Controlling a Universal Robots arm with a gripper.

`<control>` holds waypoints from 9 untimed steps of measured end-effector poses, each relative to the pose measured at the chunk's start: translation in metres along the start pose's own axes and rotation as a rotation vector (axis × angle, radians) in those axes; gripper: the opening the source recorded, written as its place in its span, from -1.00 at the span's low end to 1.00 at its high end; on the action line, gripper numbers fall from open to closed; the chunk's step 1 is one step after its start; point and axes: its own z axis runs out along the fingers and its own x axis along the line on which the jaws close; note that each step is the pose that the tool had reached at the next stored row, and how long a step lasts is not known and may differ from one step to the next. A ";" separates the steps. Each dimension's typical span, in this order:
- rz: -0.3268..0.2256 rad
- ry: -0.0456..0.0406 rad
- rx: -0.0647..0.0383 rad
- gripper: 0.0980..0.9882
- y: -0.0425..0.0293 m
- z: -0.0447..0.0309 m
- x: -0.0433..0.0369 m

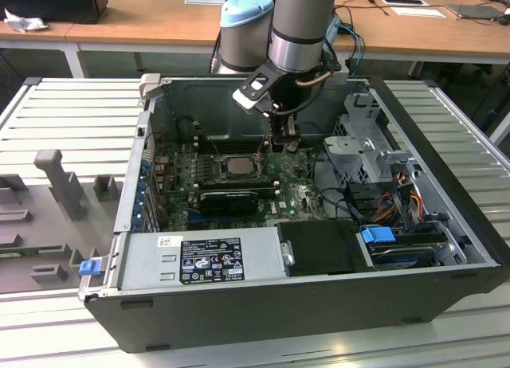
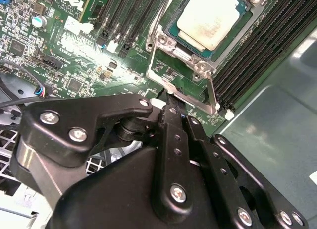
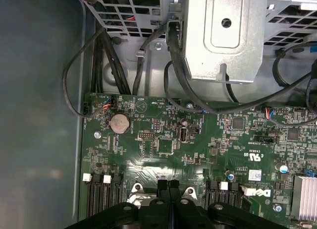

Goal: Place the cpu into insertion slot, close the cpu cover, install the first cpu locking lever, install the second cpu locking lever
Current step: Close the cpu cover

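Note:
The cpu (image 2: 210, 18) lies flat in the insertion slot (image 1: 215, 165), silvery top up, on the green motherboard; in the exterior view the cpu (image 1: 237, 164) sits mid-board. The cpu cover (image 2: 181, 53), a thin metal frame, stands open, tilted up off the chip. Wire locking levers stand raised from the socket, one (image 2: 214, 92) beside the memory slots and one (image 2: 157, 21) on the opposite side. My gripper (image 2: 170, 96) hovers just off the socket's corner with its black fingers (image 3: 162, 185) pressed together. Its tips sit right at the raised cover's free edge; I cannot tell whether they touch it.
Long black memory slots (image 2: 252, 45) flank the socket. A grey drive cage (image 3: 223, 35) with black cables (image 3: 178, 75) stands past the board's edge. The power supply (image 1: 199, 260) and a black card (image 1: 229, 199) lie toward the case front. Case walls (image 1: 446, 153) enclose everything.

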 end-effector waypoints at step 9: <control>0.000 -0.0001 0.000 -0.98 -0.0046 0.0001 0.0003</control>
